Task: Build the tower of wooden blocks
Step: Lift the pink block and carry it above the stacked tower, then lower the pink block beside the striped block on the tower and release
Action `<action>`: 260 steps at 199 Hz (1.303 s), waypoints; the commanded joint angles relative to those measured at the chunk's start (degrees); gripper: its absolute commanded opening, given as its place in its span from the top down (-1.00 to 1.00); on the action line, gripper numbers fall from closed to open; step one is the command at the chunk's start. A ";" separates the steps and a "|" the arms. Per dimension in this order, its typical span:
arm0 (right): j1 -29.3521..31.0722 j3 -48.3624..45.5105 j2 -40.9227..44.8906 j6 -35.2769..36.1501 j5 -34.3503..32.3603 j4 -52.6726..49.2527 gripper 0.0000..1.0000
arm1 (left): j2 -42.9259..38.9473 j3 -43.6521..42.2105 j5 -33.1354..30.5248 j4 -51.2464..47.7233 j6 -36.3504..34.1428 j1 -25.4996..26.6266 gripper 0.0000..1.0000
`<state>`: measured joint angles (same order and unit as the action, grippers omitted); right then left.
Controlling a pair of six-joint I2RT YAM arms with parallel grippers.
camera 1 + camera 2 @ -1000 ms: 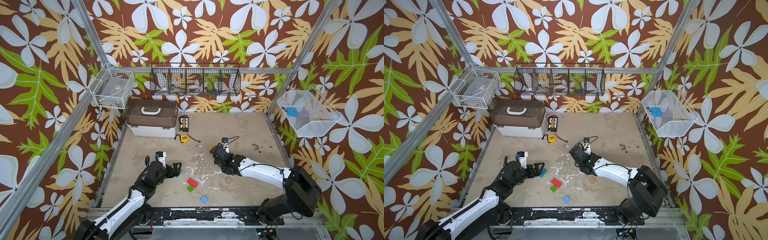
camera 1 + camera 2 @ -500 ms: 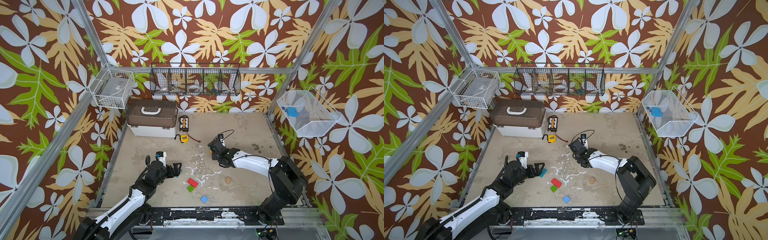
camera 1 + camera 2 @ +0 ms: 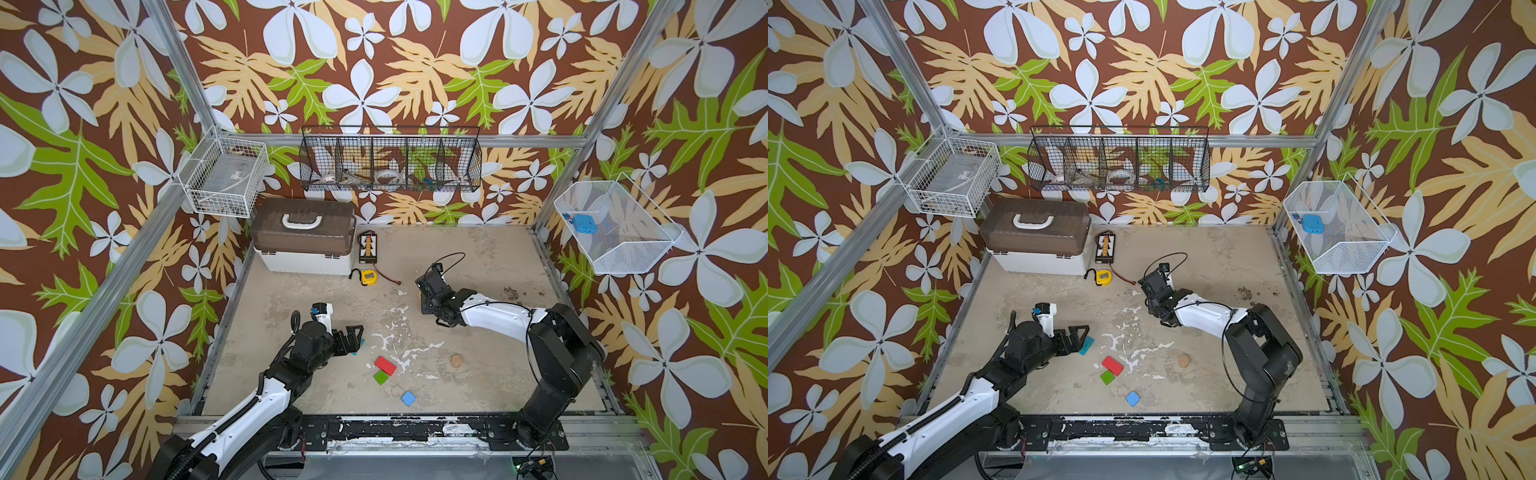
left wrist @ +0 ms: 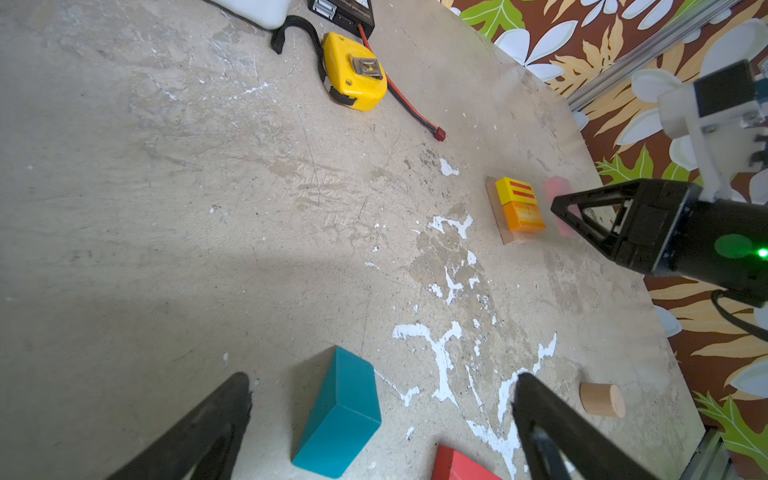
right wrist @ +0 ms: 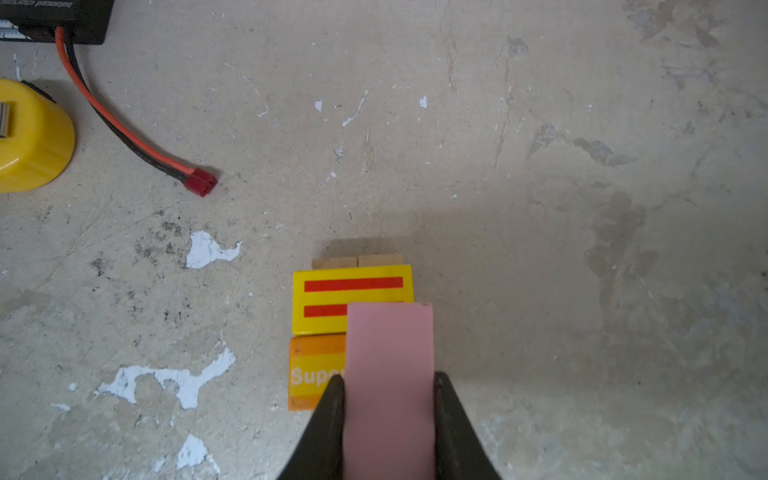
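One pink block [image 5: 390, 345] (tight right hand [image 5: 389, 380])

Around me the walls [image 3: 374, 62] wear brown paper with white flowers and green and tan leaves, edged by aluminium rails [image 3: 519, 141]. A black wire basket [image 3: 390, 160] hangs on the back one. My floor [image 3: 498, 245] is worn beige, flecked white.
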<state>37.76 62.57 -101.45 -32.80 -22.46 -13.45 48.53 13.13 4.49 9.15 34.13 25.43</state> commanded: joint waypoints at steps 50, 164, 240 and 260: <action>-0.41 2.53 -2.35 1.85 1.28 -1.09 0.61 | 0.23 0.50 -0.45 1.25 -0.24 -0.03 -0.99; -2.87 1.95 -2.91 3.25 4.28 -0.04 0.45 | 0.68 0.73 -0.64 1.43 -0.26 -0.03 -0.99; -3.04 1.68 -2.86 3.40 4.51 -0.01 0.38 | 0.86 0.67 -0.63 1.40 -0.23 -0.03 -0.99; -3.04 1.59 -2.88 3.27 4.70 0.09 0.32 | 0.82 0.68 -0.52 1.45 -0.21 -0.03 -0.99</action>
<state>34.65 64.18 -104.29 -29.58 -17.82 -13.80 49.34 13.45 4.34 9.19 34.11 25.43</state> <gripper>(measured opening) 0.330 0.996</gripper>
